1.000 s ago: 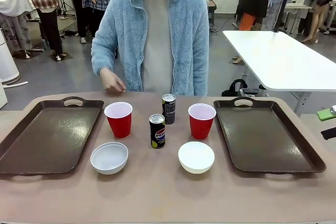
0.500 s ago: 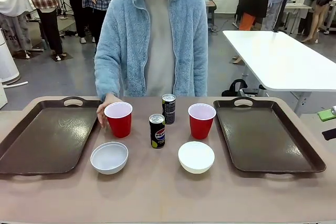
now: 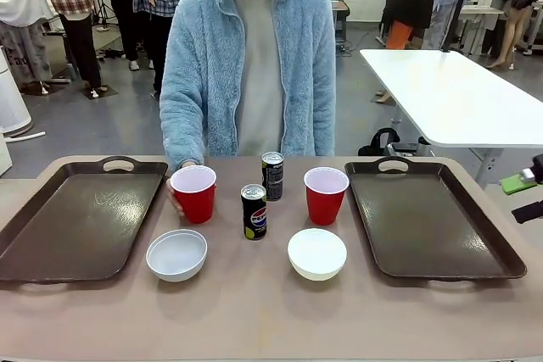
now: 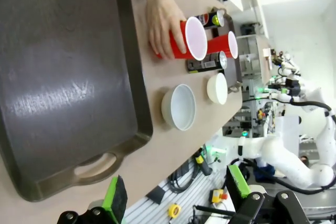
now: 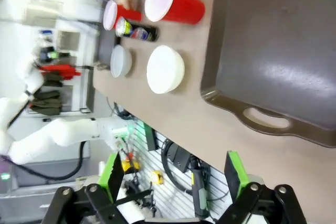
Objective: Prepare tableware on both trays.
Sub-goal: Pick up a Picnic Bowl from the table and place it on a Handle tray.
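In the front view, your right claw pokes in at the right edge, beyond the right tray. One green pad and a dark finger stand apart with nothing between them, and the rest is cut off by the frame. Both cups, both cans and both bowls sit on the surface between the right tray and the left tray. The person's hand is wrapped around the left cup, mostly hidden behind it. The right cup, far can, near can, left bowl and right bowl stand free.

In the left wrist view, your left claw is spread wide and holds nothing. It hangs off the near end of the left tray, beyond the surface's edge. You see the hand gripping the left cup just beside the tray rim. The far can is partly hidden behind the cups.

In the right wrist view, your right claw is also fully apart and grips nothing. It hangs over the near edge of the surface by the handle of the right tray. The right cup and right bowl lie just beside that tray. The hand at the top is blurred and hard to make out.
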Action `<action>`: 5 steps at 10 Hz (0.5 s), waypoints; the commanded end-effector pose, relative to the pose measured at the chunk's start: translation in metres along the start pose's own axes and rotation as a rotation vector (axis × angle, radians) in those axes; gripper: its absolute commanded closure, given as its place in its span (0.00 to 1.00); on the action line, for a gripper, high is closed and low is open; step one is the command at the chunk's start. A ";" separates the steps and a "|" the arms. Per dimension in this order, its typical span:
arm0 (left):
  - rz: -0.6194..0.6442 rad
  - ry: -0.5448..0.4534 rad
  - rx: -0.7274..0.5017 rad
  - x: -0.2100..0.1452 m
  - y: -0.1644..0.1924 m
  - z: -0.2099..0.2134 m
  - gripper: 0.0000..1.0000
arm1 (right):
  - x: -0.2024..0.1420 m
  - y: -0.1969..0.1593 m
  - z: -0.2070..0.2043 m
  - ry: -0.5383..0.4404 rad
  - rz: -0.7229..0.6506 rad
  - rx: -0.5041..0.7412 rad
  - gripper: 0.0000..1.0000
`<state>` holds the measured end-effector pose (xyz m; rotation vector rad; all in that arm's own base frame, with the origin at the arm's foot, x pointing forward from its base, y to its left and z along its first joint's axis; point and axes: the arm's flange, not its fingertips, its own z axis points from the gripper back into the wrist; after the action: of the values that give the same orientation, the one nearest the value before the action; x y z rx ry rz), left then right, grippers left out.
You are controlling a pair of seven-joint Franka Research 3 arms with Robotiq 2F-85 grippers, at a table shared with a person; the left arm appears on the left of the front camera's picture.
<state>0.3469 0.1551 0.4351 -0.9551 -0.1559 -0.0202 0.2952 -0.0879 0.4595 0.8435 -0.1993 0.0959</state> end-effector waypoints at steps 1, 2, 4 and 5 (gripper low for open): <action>0.003 -0.003 -0.012 -0.001 -0.001 0.002 0.00 | 0.013 0.079 -0.014 0.068 0.003 -0.268 0.00; 0.003 -0.003 -0.012 -0.001 -0.001 0.002 0.00 | 0.022 0.117 -0.032 0.113 0.023 -0.369 0.00; 0.003 -0.003 -0.012 -0.001 -0.001 0.002 0.00 | 0.038 0.178 -0.084 0.191 0.052 -0.553 0.00; 0.003 -0.003 -0.012 -0.001 -0.001 0.002 0.00 | 0.043 0.202 -0.123 0.233 0.064 -0.659 0.00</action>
<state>0.3469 0.1554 0.4349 -0.9551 -0.1548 -0.0190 0.2961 0.1193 0.5454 0.2731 -0.0996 0.1734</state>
